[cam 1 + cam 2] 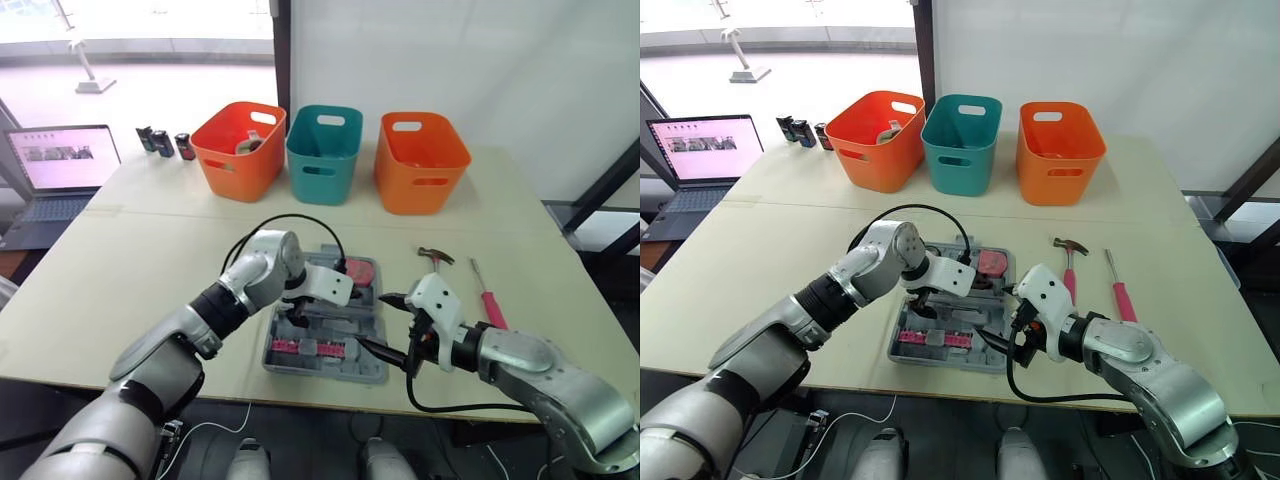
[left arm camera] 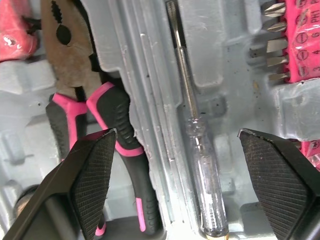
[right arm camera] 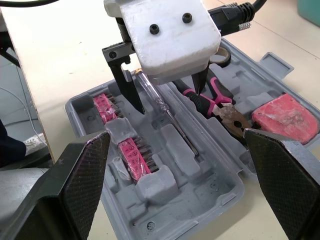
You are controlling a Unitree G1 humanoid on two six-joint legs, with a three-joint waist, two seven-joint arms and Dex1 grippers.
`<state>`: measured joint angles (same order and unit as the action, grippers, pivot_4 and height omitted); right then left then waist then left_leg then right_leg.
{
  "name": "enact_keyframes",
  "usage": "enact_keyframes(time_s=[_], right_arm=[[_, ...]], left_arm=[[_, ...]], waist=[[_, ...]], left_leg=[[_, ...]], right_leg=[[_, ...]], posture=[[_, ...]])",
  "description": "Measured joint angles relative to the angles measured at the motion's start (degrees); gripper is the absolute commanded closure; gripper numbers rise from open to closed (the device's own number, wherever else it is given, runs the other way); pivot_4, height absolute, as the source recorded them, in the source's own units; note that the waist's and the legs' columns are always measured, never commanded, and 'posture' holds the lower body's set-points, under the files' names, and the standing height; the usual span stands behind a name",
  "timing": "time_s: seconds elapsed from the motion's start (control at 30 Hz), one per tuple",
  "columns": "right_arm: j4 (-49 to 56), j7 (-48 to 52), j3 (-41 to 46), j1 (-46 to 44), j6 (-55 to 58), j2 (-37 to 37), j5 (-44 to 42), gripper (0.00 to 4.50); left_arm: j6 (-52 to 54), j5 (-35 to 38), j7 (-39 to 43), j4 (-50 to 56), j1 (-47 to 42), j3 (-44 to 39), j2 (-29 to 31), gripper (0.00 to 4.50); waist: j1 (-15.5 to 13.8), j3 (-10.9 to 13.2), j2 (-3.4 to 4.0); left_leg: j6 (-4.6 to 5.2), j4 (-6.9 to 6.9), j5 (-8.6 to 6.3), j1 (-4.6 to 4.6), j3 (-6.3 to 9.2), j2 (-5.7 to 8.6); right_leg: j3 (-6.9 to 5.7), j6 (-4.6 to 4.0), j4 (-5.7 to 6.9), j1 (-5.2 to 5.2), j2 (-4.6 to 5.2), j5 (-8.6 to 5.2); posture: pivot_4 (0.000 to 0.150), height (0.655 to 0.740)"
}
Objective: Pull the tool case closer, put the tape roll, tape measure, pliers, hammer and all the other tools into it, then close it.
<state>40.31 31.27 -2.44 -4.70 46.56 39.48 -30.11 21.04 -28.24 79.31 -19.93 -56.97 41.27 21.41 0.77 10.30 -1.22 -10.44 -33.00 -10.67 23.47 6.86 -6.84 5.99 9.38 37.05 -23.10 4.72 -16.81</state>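
Left hand (image 3: 169, 102), right hand (image 1: 392, 325) both released; left over screwdriver (image 2: 192, 125) in tool case (image 3: 220, 192); we fear finger snagging pliers (image 2: 70, 55).

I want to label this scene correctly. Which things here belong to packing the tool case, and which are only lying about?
For the job: tool case, with pliers and clear screwdriver in it; hammer and pink screwdriver on the table.

Lying about: orange bins, teal bin, laptop, small dark cans.
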Motion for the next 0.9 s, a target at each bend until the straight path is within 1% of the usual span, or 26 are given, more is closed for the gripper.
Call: enact_keyframes(time_s=[0.17,0.27,0.3,0.37,0.43,0.47,0.5,0.57,0.6,0.7,0.9], right_arm=[[0.0,0.0,0.0,-0.1,0.0,0.0,0.0,0.0],[0.0,0.0,0.0,-0.3,0.0,0.0,0.0,0.0],[0.0,0.0,0.0,-0.3,0.0,0.0,0.0,0.0],[0.0,0.0,0.0,-0.2,0.0,0.0,0.0,0.0],[0.0,-0.1,0.0,-0.2,0.0,-0.1,0.0,0.0],[0.0,-0.1,0.0,0.0,0.0,-0.1,0.0,0.0],[0.0,-0.2,0.0,0.2,0.0,-0.1,0.0,0.0],[0.0,-0.2,0.0,0.3,0.0,-0.1,0.0,0.0],[0.0,-0.3,0.0,0.3,0.0,-0.1,0.0,0.0],[0.0,-0.3,0.0,0.2,0.0,-0.1,0.0,0.0],[0.0,-0.3,0.0,0.2,0.0,-0.1,0.0,0.0]], left_arm=[[-0.4,0.6,-0.8,1.0,-0.4,-2.0,1.1,0.28],[1.7,4.3,0.9,2.5,-0.6,-5.5,1.9,0.28],[3.4,6.8,2.0,3.3,-0.6,-7.8,1.9,0.52],[5.1,10.6,3.2,4.4,-0.6,-10.9,2.1,1.15],[5.4,13.8,4.1,4.5,-0.1,-13.3,3.2,2.18],[5.0,15.3,4.4,4.3,0.5,-14.4,4.4,2.83],[4.9,16.1,4.5,4.1,1.0,-15.2,5.1,3.21],[4.7,17.9,4.3,3.6,2.6,-16.6,6.5,4.3],[4.3,18.6,4.2,3.1,3.4,-17.0,6.9,4.41],[0.8,20.5,3.3,1.6,6.3,-18.1,8.0,4.41],[-1.2,22.8,2.5,0.8,7.4,-18.6,8.6,4.41]], waist=[[0.0,0.0,0.0],[0.0,0.0,0.01],[0.0,0.0,0.01],[0.0,0.0,0.01],[0.1,0.0,0.01],[0.3,0.0,0.01],[0.4,0.0,0.02],[0.3,0.0,0.04],[0.3,0.0,0.04],[-0.1,0.0,0.04],[0.0,0.0,0.03]], left_leg=[[0.0,0.0,0.0,0.0,0.0,0.0],[0.0,0.01,0.0,0.0,0.0,0.0],[0.0,0.01,0.0,0.0,0.0,0.0],[0.0,0.01,0.0,0.0,0.0,0.0],[0.0,0.01,0.0,0.0,0.0,0.0],[0.0,0.01,0.0,-0.03,0.0,0.0],[0.01,0.01,0.0,-0.03,0.0,0.0],[0.01,0.01,0.0,-0.03,0.0,0.0],[0.0,0.01,0.0,-0.03,0.0,0.0],[0.0,0.01,0.0,-0.01,0.0,0.0],[0.0,0.01,0.0,0.0,0.0,0.0]], right_leg=[[0.0,0.0,0.0,0.0,0.0,0.0],[0.0,0.0,0.0,-0.01,0.0,0.0],[0.0,0.01,0.0,-0.01,0.0,0.0],[0.0,0.0,0.0,-0.01,0.0,0.0],[0.0,0.01,0.01,-0.01,0.0,0.0],[0.0,0.01,0.02,-0.01,0.0,0.0],[0.0,0.01,0.03,-0.01,0.0,0.0],[0.0,0.01,0.04,-0.01,0.0,0.0],[0.0,0.01,0.03,-0.01,0.0,0.0],[0.0,0.01,0.02,-0.01,0.0,0.0],[0.0,0.0,0.01,-0.01,0.0,-0.01]], posture=[[0.15,0.74],[0.15,0.74],[0.15,0.74],[0.15,0.74],[0.15,0.74],[0.15,0.74],[0.15,0.74],[0.15,0.74],[0.15,0.74],[0.15,0.74],[0.15,0.74]])
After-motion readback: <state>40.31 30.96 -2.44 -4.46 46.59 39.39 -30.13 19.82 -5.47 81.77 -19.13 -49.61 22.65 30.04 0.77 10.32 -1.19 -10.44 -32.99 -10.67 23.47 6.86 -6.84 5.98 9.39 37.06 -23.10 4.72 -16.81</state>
